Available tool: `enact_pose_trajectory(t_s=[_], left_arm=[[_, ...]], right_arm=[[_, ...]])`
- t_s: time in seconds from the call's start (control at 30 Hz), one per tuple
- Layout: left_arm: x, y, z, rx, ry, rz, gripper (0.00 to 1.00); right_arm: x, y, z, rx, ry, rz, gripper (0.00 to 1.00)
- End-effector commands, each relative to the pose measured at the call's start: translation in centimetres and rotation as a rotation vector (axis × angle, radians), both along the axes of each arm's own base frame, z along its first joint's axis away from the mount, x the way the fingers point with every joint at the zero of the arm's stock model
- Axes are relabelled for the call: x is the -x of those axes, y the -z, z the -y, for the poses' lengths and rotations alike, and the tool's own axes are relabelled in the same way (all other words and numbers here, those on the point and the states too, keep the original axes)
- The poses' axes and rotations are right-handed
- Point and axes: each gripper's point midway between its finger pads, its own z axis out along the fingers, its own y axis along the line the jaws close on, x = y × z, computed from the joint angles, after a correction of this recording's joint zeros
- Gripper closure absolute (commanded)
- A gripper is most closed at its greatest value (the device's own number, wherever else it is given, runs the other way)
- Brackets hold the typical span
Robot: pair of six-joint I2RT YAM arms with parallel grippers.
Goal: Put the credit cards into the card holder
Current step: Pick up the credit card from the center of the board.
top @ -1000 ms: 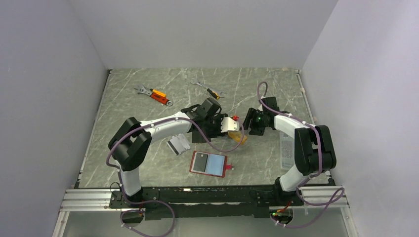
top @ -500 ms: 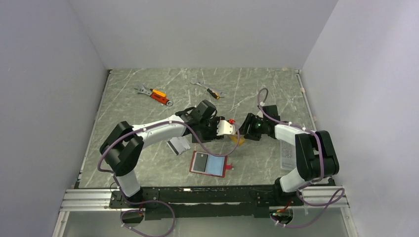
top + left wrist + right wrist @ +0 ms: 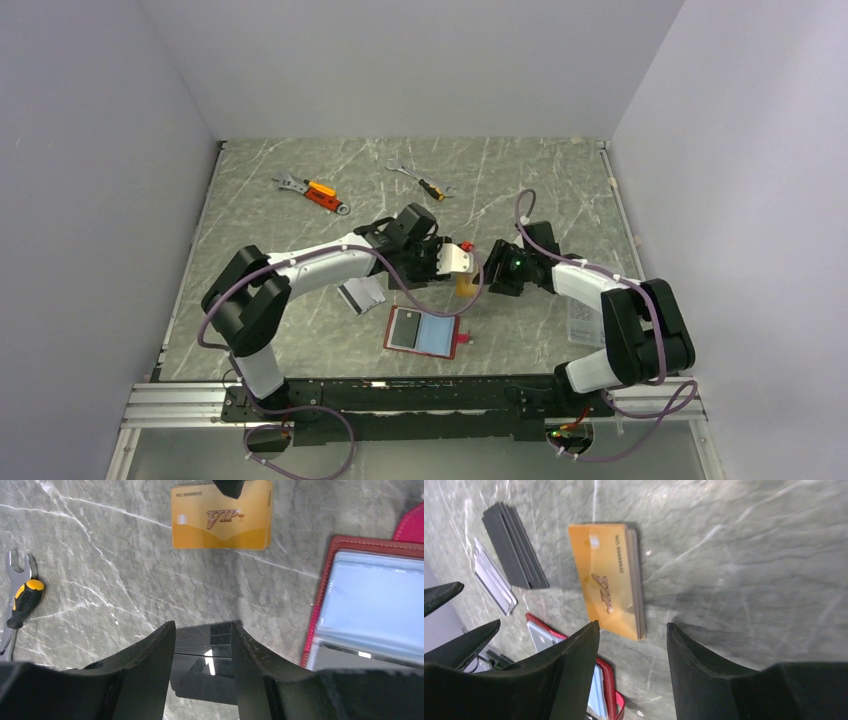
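Top external view gives us the layout: the red card holder [image 3: 367, 544] lies opened flat on the marble desk [image 3: 560, 190], pale blue pockets facing up, which we judge is so cards can be slid in from above. Just beyond the holder's far right corner lies the gold card [image 3: 221, 522], and both hands hang over it there, the left hand [image 3: 204, 626] on the left and the right hand [image 3: 633, 626] on the right. We take this pairing as a way to brace and tip a thin card that lies too flat for one hand to lift. The right hand's fingers stand roughly half apart, holding nothing. The left hand's fingers are a similar width apart; a glossy black card [image 3: 202, 655] fills the gap, and we cannot tell whether it is pinched by its edges or merely lies underneath. Left of the holder sit the silver-grey cards [image 3: 494, 582] beside a fanned dark grey stack [image 3: 514, 545], not yet pocketed. Well beyond the holder rest two wrenches [image 3: 318, 193]. The gold card reads "VIP" in brown script, and above that a small "NO." with a row of digits, mostly eights. Its edge shows layers, so it may be several cards.
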Motion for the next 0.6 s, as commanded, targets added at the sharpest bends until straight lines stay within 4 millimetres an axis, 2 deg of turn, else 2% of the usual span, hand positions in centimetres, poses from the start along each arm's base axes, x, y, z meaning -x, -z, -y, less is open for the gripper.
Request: enact_pose_trajectory(t_s=[0.0,0.27,0.57], left_arm=[[-1.9,-0.9,1.8,0.026,-0.012,0.042,0.52],[-2.7,1.2,4.2,-0.013,0.026,0.036,0.56],[-2.6,1.8,5.8,-0.008,0.046,0.047,0.58]], right_arm=[[-2.4,-1.1,1.4,0.064,0.046,0.054,0.46],[-3.0,-0.4,0.1,-0.008,0.031,0.043,0.53],[-2.4,0.5,0.7,0.010,0.048,0.041,0.57]])
